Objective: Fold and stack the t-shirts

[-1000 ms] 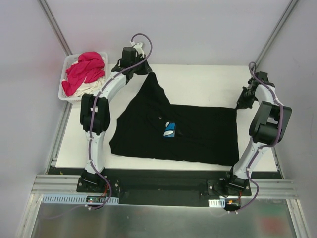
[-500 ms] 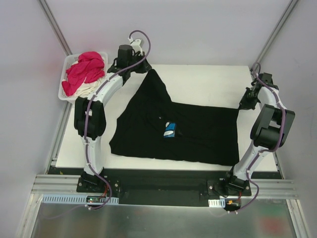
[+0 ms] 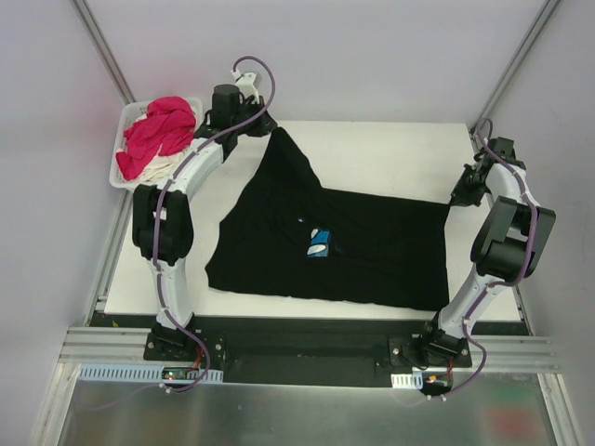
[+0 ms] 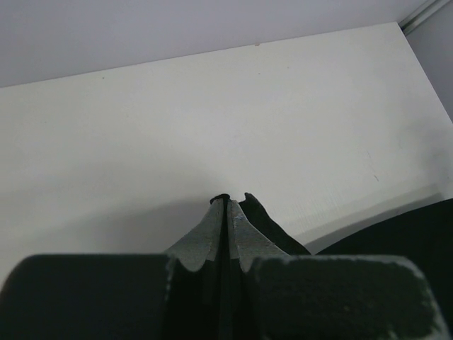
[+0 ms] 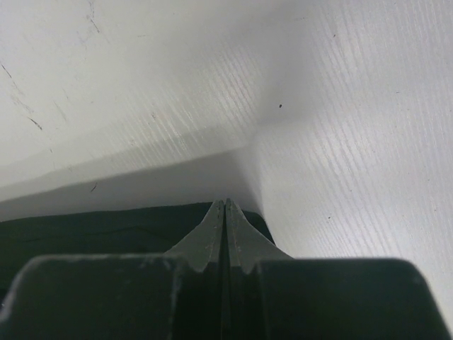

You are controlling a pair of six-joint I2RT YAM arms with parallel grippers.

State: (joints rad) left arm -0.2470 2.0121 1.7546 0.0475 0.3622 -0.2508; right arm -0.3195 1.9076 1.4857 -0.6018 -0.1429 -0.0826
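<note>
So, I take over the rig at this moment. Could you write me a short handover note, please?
Left fingers: shut on the black t-shirt, pinching its far peak.
Right fingers: shut on the same shirt's far right corner.
The shirt lies spread on the table, unfolded.
The pink t-shirt and the cream t-shirt sit bunched in the white basket, far left.
Done: nothing folded or stacked yet.
To do: fold all three, then stack them.

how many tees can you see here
3: a black tee spread on the table, and a pink tee and a cream tee heaped in the basket at the far left. The heap may hide more.
</note>
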